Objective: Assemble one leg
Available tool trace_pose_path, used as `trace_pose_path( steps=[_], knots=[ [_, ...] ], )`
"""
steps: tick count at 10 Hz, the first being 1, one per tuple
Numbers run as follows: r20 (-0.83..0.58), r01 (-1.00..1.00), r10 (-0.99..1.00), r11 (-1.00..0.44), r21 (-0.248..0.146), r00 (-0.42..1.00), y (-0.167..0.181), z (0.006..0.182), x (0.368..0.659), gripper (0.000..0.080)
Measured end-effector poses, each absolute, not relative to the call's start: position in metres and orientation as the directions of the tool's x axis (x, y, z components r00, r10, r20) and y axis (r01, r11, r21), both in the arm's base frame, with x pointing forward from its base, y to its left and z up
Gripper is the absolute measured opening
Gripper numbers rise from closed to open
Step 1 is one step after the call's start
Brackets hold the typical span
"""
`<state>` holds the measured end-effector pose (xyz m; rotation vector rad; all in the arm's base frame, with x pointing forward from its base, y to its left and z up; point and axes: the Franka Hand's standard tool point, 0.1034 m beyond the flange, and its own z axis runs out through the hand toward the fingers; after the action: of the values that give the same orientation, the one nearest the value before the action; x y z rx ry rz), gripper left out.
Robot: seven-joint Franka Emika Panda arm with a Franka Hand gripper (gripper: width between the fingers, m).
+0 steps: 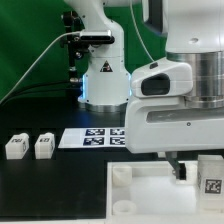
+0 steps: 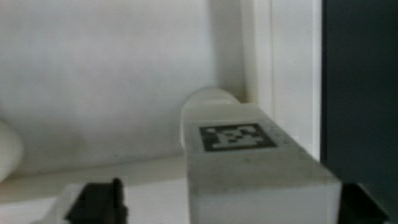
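Insertion seems in hand: a leg [image 2: 240, 150] stands by the open gripper [image 1: 196, 172] in the tray [image 1: 140, 192], near its corner. Seating it squarely into a socket is called for next.

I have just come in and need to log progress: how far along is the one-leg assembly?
Done: one leg has been brought over to the tray and stands at its edge on the exterior view's right.
In hand: the gripper is down beside that leg; it is open and does not grip it.
Left: seating the leg in a socket is not visibly finished. Two spare legs remain on the table.
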<state>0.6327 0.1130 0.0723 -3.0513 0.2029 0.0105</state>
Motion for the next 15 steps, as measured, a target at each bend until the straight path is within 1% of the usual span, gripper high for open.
trace_pose_path(
  steps=[1, 2, 3, 4, 5, 6, 7, 8, 9, 11, 12, 13, 14, 15],
  knots=[
    [-0.017, -0.183, -0.182, -0.980, -0.082, 0.983, 0.1131, 0.0722, 0.6327, 0.0385],
    [-0.031, -0.321, -0.319, -0.943, -0.085, 0.947, 0.1145, 0.0722, 0.6325, 0.0290],
    [-0.041, -0.424, -0.422, -0.902, -0.083, 0.906, 0.1149, 0.0720, 0.6323, 0.0290],
    [-0.053, -0.550, -0.547, -0.832, -0.076, 0.835, 0.1149, 0.0723, 0.6328, 0.0291],
    [-0.074, -0.732, -0.728, -0.680, -0.049, 0.681, 0.1144, 0.0733, 0.6343, 0.0291],
    [-0.090, -0.867, -0.863, -0.498, -0.014, 0.498, 0.1148, 0.0717, 0.6353, 0.0291],
    [-0.119, -0.972, -0.965, -0.236, 0.013, 0.233, 0.1130, 0.0709, 0.6362, 0.0291],
    [-0.151, -0.996, -0.985, -0.085, 0.026, 0.080, 0.1100, 0.0708, 0.6358, 0.0291],
    [-0.153, -0.999, -0.988, -0.019, 0.036, 0.013, 0.1106, 0.0704, 0.6354, 0.0291],
    [-0.152, -0.999, -0.988, -0.013, 0.037, 0.008, 0.1111, 0.0704, 0.6353, 0.0292],
    [-0.152, -0.999, -0.988, -0.014, 0.038, 0.008, 0.1113, 0.0701, 0.6351, 0.0375],
    [-0.146, -0.993, -0.982, -0.121, -0.002, 0.120, 0.1108, 0.0701, 0.6376, 0.0511],
    [-0.122, -0.964, -0.957, -0.257, -0.068, 0.264, 0.1110, 0.0692, 0.6369, 0.0511],
    [-0.108, -0.922, -0.916, -0.378, -0.088, 0.386, 0.1134, 0.0707, 0.6310, 0.0620]
  ],
)
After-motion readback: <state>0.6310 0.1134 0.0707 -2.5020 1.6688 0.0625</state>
